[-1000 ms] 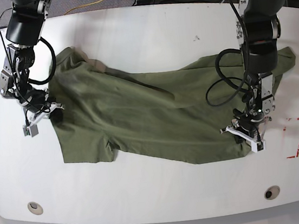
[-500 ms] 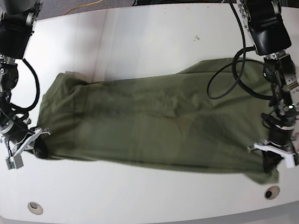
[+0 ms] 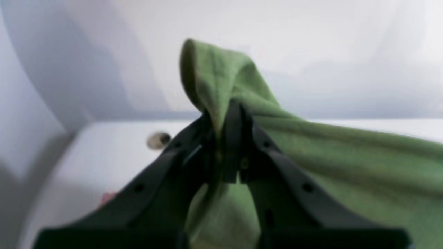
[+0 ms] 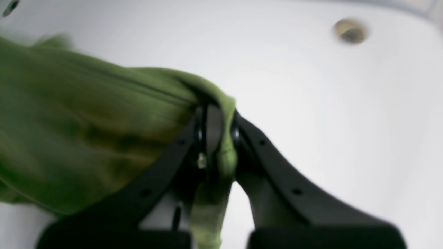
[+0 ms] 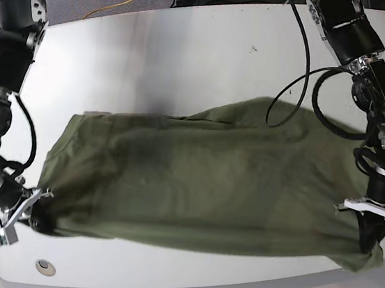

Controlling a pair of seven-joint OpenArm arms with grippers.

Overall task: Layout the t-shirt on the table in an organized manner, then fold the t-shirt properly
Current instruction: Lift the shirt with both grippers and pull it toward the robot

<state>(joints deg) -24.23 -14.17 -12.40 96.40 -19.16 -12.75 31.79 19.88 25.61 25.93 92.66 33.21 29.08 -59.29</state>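
Both hands, left hand point(image 5: 376, 218) and right hand point(image 5: 20, 214), pinch t-shirt point(image 5: 198, 192) corners above the counter point(image 5: 180, 47); spreading underway, folding remains.

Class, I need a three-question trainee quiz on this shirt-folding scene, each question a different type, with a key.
1. True or false: both grippers are shut on the t-shirt.
2. Which arm is on the right of the base view? A) left B) right
3. Fill in: the shirt is stretched between the left gripper and the right gripper over the white ____.

Key: 1 true; 2 A; 3 table.
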